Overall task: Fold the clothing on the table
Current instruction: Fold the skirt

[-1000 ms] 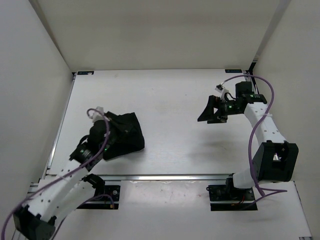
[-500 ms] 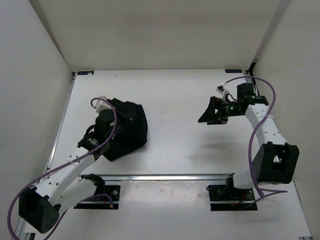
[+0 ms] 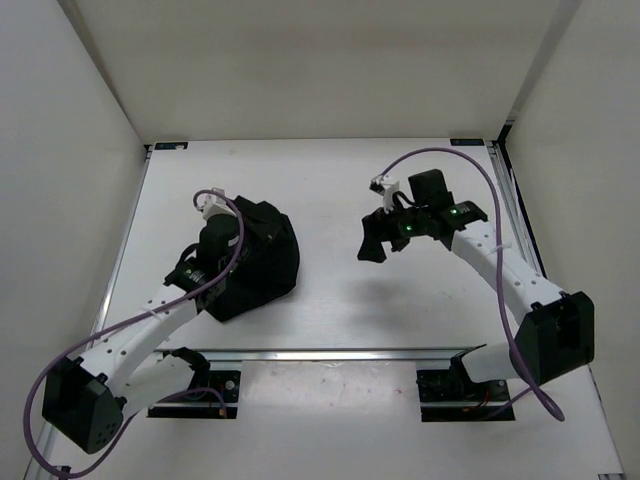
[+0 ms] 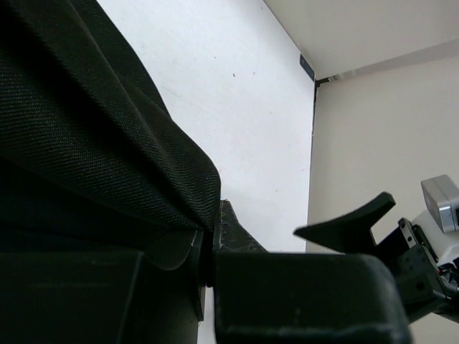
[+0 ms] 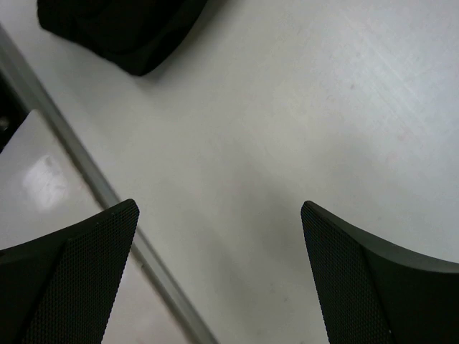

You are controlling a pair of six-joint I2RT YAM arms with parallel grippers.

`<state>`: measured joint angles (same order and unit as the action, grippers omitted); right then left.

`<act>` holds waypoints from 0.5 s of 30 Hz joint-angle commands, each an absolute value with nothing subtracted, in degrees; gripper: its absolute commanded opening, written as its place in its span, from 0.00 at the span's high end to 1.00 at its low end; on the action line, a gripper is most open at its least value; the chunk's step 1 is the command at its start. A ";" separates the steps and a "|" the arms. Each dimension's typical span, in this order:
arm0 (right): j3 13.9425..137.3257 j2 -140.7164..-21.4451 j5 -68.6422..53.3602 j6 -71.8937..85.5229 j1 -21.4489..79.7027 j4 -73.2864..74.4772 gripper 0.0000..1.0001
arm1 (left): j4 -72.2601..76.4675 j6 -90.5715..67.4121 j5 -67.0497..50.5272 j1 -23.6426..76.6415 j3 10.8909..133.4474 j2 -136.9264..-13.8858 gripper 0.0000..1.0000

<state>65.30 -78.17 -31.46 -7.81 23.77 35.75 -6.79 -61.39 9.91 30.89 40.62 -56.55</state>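
The clothing (image 3: 262,262) is a black bunched heap on the left half of the white table (image 3: 330,180). My left gripper (image 3: 238,240) is buried in its upper left part, black against black. In the left wrist view this gripper (image 4: 208,242) is shut on a fold of the clothing (image 4: 86,136), with fabric pinched between the pads. My right gripper (image 3: 376,240) hangs open above the table's middle, to the right of the clothing and apart from it. Its fingers (image 5: 79,265) are spread wide with nothing between them; the clothing (image 5: 122,29) lies beyond them.
A metal rail (image 3: 330,352) runs along the table's near edge, also seen as a rail (image 5: 107,193) under the right wrist. White enclosure walls (image 3: 60,150) close in the left, back and right. The right gripper's finger (image 4: 351,218) shows in the left wrist view.
The right arm has swung left, from the table's right side to its middle. The left gripper has pushed a little farther from the near edge with the clothing, whose heap has shifted and spread.
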 commanded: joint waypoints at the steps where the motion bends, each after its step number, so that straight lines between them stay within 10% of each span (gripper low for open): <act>1: 64.34 -79.79 -23.04 -6.33 27.67 19.10 0.01 | -4.39 -60.12 6.95 30.59 44.47 -57.03 1.00; 15: 68.20 -86.39 -29.26 -3.52 36.47 -1.22 0.01 | -3.60 -61.00 3.79 29.97 46.57 -62.93 1.00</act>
<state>65.67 -85.78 -27.27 -3.79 35.09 7.09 -5.50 -60.88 5.10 30.15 43.79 -63.42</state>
